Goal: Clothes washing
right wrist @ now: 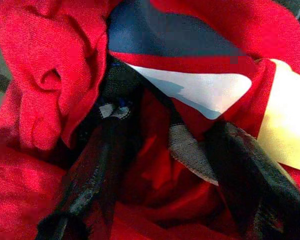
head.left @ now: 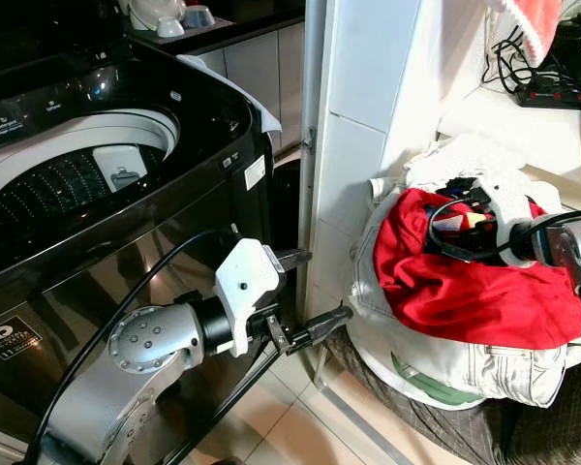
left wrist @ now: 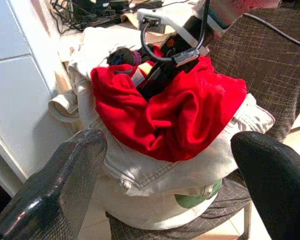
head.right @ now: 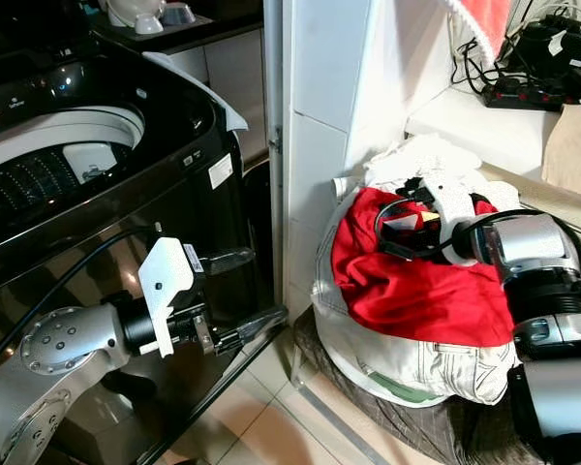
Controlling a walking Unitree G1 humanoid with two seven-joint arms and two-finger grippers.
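Right hand (right wrist: 160, 165) buried in red garment (head.left: 474, 291).

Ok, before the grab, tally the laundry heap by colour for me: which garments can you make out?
Red garment: 1, on top, right gripper pushed into it
White jeans-like garment: 1, underneath
Green item: 1, peeking out at the bottom
Dark item: 1, beside the red garment
Total: 4 distinguishable; white fabric behind may be more.
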